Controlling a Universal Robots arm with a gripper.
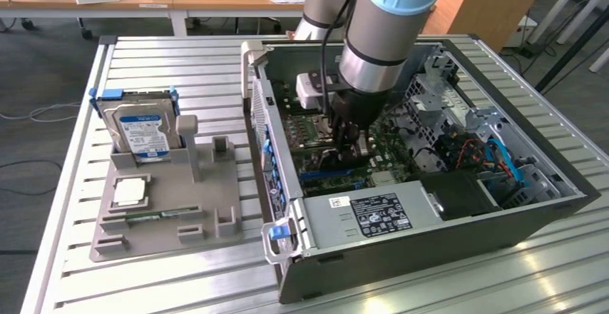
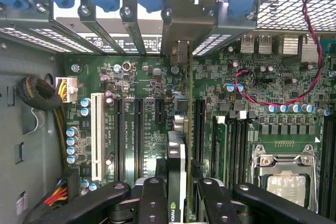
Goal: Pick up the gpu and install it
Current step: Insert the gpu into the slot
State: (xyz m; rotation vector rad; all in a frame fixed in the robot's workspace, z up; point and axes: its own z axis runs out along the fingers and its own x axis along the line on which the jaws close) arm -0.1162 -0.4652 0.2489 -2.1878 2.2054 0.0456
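step: install | fingers (image 2: pixel 178 195) clamped on gpu (image 2: pixel 177 156), edge-on above motherboard (image 2: pixel 136 124) slot | needs: bracket aligned, straight press down

Silver arm (image 1: pixel 376 50), light-blue joint cap, black jaws

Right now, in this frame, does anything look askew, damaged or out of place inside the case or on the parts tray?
Nothing stands out. The gripper holds the gpu edge-on over the motherboard, in line with the slots. On the grey tray the hard drive stands upright in its holder.
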